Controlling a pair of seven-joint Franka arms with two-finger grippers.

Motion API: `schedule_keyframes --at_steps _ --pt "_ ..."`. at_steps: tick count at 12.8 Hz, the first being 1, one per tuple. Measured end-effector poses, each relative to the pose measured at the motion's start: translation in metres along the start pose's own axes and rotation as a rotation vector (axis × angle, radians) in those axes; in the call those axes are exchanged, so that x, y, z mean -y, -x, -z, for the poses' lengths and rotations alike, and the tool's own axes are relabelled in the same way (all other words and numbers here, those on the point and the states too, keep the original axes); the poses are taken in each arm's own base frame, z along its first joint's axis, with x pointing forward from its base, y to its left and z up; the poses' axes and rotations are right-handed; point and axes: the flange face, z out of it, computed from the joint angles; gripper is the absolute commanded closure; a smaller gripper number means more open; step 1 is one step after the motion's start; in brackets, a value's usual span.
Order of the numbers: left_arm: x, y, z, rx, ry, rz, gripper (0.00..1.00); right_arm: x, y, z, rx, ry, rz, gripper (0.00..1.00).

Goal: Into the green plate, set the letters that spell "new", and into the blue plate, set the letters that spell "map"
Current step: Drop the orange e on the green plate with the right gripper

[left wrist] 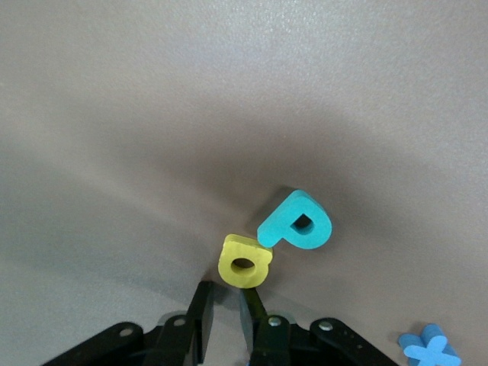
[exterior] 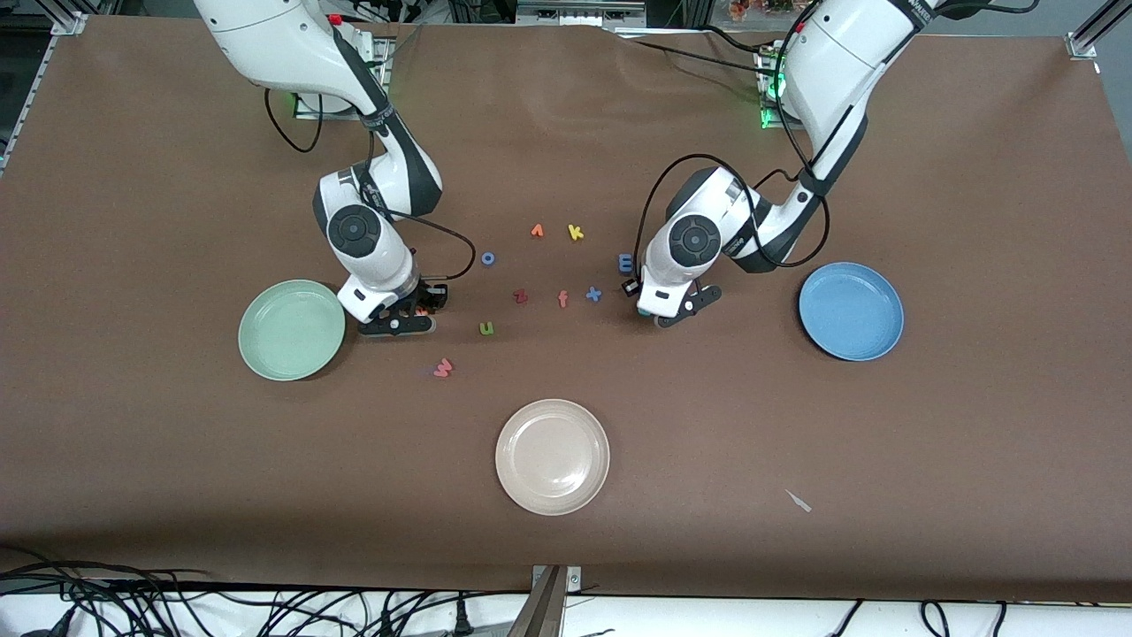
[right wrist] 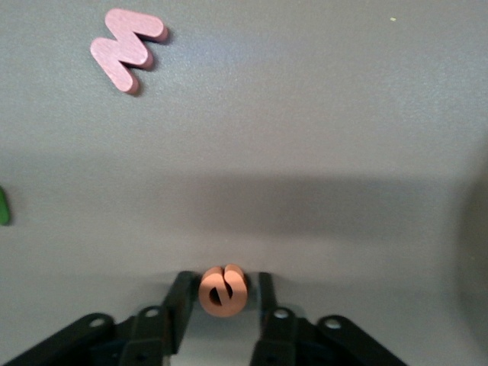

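Observation:
My right gripper [exterior: 414,311] [right wrist: 224,278] is down at the table beside the green plate [exterior: 292,329], closing on the orange "e" [right wrist: 222,293], which stands on edge between its fingertips. The pink "w" [exterior: 442,367] [right wrist: 128,48] and green "n" [exterior: 485,328] lie loose nearby. My left gripper [exterior: 661,314] [left wrist: 226,293] is low at the table, between the blue plate [exterior: 851,310] and the letters. Its fingers stand a narrow gap apart with nothing between them. The yellow "a" [left wrist: 245,261] tilts against one fingertip and touches the teal "p" [left wrist: 297,222]. The lilac "m" [exterior: 626,262] lies beside the left wrist.
Mid-table lie a blue "x" [exterior: 593,294] [left wrist: 429,349], a salmon "f" [exterior: 562,299], a dark red "z" [exterior: 520,296], a blue "o" [exterior: 487,258], a yellow "k" [exterior: 576,232] and an orange letter [exterior: 537,231]. A cream plate [exterior: 553,456] sits nearest the front camera.

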Motion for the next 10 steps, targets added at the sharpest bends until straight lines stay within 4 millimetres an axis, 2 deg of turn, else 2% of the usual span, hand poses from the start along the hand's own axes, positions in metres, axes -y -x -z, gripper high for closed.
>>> schedule_keyframes --at_steps 4,5,6,8,10 --pt "0.000 0.000 0.000 0.000 -0.001 -0.007 0.78 0.000 -0.001 0.000 -0.001 -0.001 0.000 0.84" --pt "0.000 0.000 0.000 0.000 0.000 -0.008 0.75 0.001 -0.001 0.001 -0.001 -0.001 0.000 0.84" --pt "0.000 0.000 0.000 0.000 0.000 -0.009 0.67 0.002 -0.004 0.005 0.005 0.001 0.000 0.84" --pt "0.000 0.000 0.000 -0.001 0.001 -0.009 0.59 0.003 -0.019 0.022 0.055 0.011 -0.009 0.84" --pt "0.001 -0.004 0.000 -0.004 0.004 -0.004 0.59 -0.008 -0.037 0.042 0.084 0.013 0.008 0.84"
